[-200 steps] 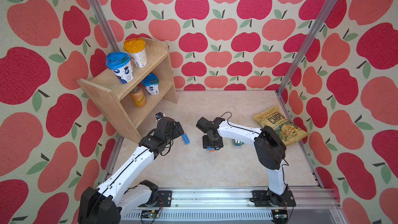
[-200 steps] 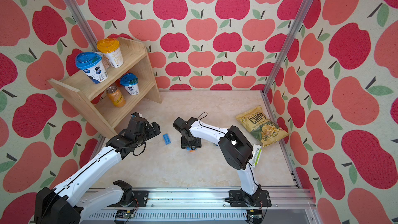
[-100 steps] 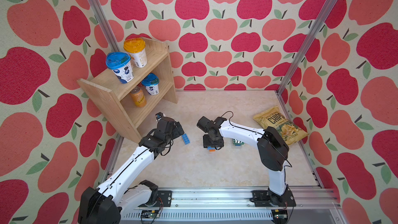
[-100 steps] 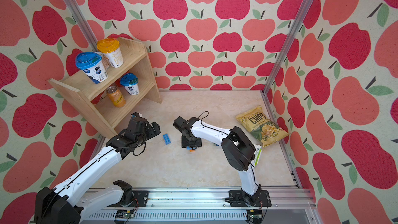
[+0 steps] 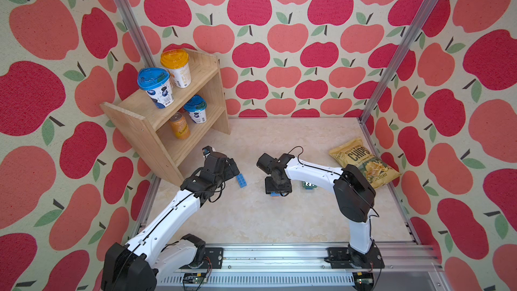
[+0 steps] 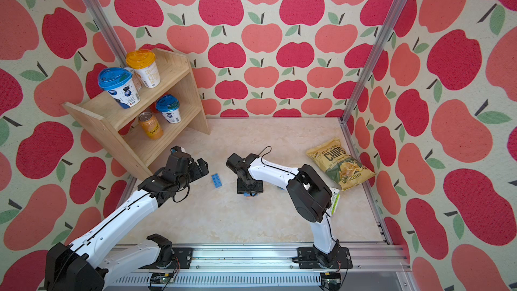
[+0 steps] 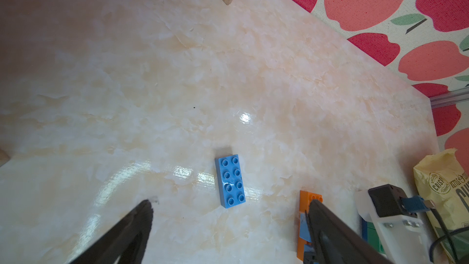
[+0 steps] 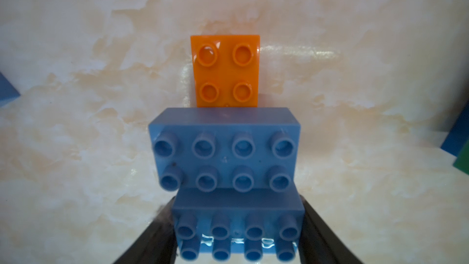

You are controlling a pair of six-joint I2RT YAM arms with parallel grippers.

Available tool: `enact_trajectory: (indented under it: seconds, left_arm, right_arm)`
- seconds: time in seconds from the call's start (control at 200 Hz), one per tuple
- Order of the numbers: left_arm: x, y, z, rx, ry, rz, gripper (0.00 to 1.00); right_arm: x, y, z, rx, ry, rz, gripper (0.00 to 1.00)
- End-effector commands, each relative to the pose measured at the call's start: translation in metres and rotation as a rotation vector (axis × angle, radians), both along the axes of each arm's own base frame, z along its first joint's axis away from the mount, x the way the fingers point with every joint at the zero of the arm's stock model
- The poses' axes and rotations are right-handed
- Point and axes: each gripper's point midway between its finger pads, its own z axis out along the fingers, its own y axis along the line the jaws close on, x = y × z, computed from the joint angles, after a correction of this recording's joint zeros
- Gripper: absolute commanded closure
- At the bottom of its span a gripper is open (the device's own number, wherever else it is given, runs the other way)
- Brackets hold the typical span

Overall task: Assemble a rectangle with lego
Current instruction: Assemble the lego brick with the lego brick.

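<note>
In the right wrist view an orange lego brick (image 8: 225, 71) lies on the floor with a blue 2x4 brick (image 8: 224, 148) crosswise on it. My right gripper (image 8: 234, 224) is shut on a second blue 2x4 brick (image 8: 238, 206), which is just in front of the first. From above, the right gripper (image 5: 277, 188) (image 6: 249, 188) points straight down and hides this stack. A loose blue brick (image 5: 241, 180) (image 6: 216, 180) (image 7: 230, 181) lies flat, studs up, just ahead of my open, empty left gripper (image 5: 230, 167) (image 7: 231, 202).
Green and white bricks (image 5: 309, 184) lie right of the stack by the right forearm. A chips bag (image 5: 363, 163) (image 6: 340, 163) lies at the right wall. A wooden shelf (image 5: 167, 124) with cups and a can stands at the back left, close to the left arm.
</note>
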Motion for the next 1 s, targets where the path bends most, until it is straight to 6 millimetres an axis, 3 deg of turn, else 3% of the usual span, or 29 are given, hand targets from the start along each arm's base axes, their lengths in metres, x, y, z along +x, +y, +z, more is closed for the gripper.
enact_trajectory:
  seconds: [0.0,0.996]
  left_arm:
    - [0.002,0.000,0.006,0.017,-0.009,-0.001,0.03]
    - [0.004,-0.002,0.006,0.016,-0.008,-0.006,0.03]
  right_arm:
    - [-0.001,0.000,-0.002,0.003,0.005,-0.007,0.39]
    - [-0.003,-0.006,-0.022,-0.054,0.042,-0.004,0.39]
